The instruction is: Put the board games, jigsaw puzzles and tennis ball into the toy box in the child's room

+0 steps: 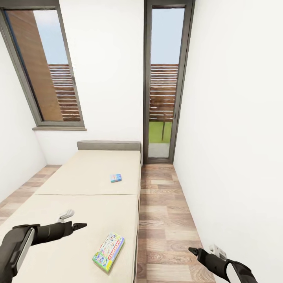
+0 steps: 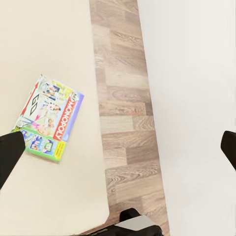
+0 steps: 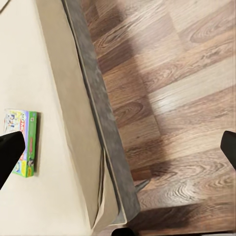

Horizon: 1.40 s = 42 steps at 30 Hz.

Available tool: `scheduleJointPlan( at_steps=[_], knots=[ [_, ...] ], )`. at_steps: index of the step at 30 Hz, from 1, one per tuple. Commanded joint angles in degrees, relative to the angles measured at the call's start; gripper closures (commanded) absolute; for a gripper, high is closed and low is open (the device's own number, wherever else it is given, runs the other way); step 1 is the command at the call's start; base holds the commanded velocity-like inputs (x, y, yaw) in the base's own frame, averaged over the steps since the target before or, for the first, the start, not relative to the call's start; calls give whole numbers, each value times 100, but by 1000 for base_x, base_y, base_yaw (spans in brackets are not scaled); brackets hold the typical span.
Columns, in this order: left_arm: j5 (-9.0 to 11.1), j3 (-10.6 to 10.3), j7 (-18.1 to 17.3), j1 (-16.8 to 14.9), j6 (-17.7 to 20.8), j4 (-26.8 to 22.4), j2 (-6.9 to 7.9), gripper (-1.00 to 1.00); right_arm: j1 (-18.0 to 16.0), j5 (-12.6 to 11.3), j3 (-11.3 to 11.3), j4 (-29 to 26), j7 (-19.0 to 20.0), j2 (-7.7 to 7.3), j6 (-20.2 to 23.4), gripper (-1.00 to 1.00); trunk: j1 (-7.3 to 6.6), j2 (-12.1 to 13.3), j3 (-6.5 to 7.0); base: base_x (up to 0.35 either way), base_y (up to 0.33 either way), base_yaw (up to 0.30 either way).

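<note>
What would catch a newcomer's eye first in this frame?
The colourful Monopoly board game lying flat near the bed's near right edge, just ahead of the open left gripper. A smaller blue game box sits farther up the mattress. The right gripper hangs open over the wood floor.

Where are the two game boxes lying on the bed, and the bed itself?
Green-edged Monopoly game box (image 1: 109,252), head view, lid centre.
Small blue game box (image 1: 116,178), head view, top face.
Cream-beige bed (image 1: 78,177), head view, bare mattress.

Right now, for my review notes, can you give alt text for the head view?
Two board games lie on a cream bed: a green-edged one near, a small blue one farther. Left gripper hovers over the bed, right gripper over wood floor.
</note>
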Motion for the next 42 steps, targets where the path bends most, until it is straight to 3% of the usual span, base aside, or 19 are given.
scheduleJointPlan(
  at_steps=[1,12,15,21,25,27,32,42],
  knots=[
    [-9,8,10,-44,41,-2,-25,-100,-5,-23,-21,-5,10,2,40,-100,4,-14,-14,0,0,0],
    [-24,-33,891,-413,42,6,-385,-100,-5,-8,-15,-5,-438,2,21,-100,4,-14,-14,0,0,0],
    [-24,-162,1292,-549,47,14,-557,-100,-5,-3,-14,-5,-702,8,24,-100,4,-14,-14,0,0,0],
    [-15,-500,2011,-768,48,36,-744,-100,-5,3,1,-5,-1185,30,28,-100,4,-14,-14,0,0,0],
    [-12,-704,2503,-940,65,88,-921,-100,-5,89,224,-5,-1521,48,22,-100,4,-14,-14,0,0,0],
    [-15,-785,2826,-1069,68,236,-1058,-100,-5,137,467,-7,-1730,58,10,-100,4,-14,-14,0,0,0],
    [-21,-848,3352,-1363,34,636,-1206,-100,-5,170,789,-11,-2116,92,-90,-100,4,-14,-14,0,0,0],
    [-26,-893,4251,-2003,-192,1585,-1555,-100,-5,177,986,-14,-2939,235,-231,-100,4,-14,-14,0,0,0]
  ],
)
